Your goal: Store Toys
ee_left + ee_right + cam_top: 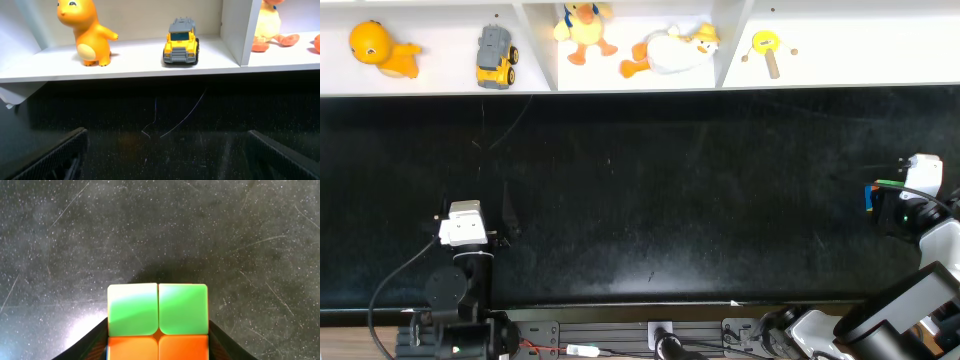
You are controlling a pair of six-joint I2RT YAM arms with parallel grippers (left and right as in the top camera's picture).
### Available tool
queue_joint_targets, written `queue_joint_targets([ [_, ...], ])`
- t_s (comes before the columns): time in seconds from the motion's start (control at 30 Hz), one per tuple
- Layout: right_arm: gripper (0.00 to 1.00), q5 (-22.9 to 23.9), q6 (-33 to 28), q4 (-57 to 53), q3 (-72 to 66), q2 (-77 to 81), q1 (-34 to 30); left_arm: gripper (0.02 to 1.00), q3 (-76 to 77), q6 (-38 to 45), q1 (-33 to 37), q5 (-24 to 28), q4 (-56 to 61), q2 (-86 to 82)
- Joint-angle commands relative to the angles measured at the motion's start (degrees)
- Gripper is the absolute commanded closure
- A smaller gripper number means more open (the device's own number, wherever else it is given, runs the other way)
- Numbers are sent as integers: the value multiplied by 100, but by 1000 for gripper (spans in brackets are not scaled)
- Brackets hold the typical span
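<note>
A small puzzle cube (158,315) with green and orange faces sits between the fingers of my right gripper (159,342), just above the black mat at the table's right edge. In the top view the cube (872,196) shows blue, green and orange. My left gripper (165,162) stands open and empty near the front left, facing the shelf. On the white shelf (620,86) stand an orange figure (382,48), a yellow truck (496,57), a yellow plush duck (585,30), a white plush duck (670,50) and a yellow rattle (766,47).
The shelf runs along the back, split by white dividers (540,40) into compartments. The black mat (660,190) covers the table between arms and shelf. Thin scratches mark the mat ahead of the left gripper.
</note>
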Motion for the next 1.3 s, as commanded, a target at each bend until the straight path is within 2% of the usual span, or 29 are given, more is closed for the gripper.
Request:
queue_joint_targets([
  [0.03, 511, 15, 437, 66, 9, -177, 122, 20, -7, -15, -26, 52, -13, -68],
  [0.13, 520, -2, 1200, 358, 70, -586, 328, 20, -7, -15, -26, 52, -13, -68],
  [0.3, 522, 2, 1926, 509, 463, -741, 772, 20, -7, -17, -26, 52, -13, -68],
  [0.57, 509, 20, 2573, 730, 1458, -278, 1545, 20, -7, -15, -26, 52, -13, -68],
  [0.8, 511, 20, 3132, 743, 2406, 466, 1904, 20, -7, -15, -26, 52, -15, -68],
  [1.2, 514, 15, 3303, 304, 3893, 1705, 2409, 23, -7, -15, -26, 52, -13, -68],
  [1.23, 472, 15, 3303, 271, 3950, 1768, 2428, 20, -7, -15, -26, 52, -15, -68],
  [1.27, 360, 22, 3300, 260, 3976, 1810, 2444, 20, -7, -15, -26, 52, -15, -68],
  [1.3, 198, 20, 3303, 256, 3978, 1827, 2448, 20, -7, -15, -26, 52, -13, -68],
])
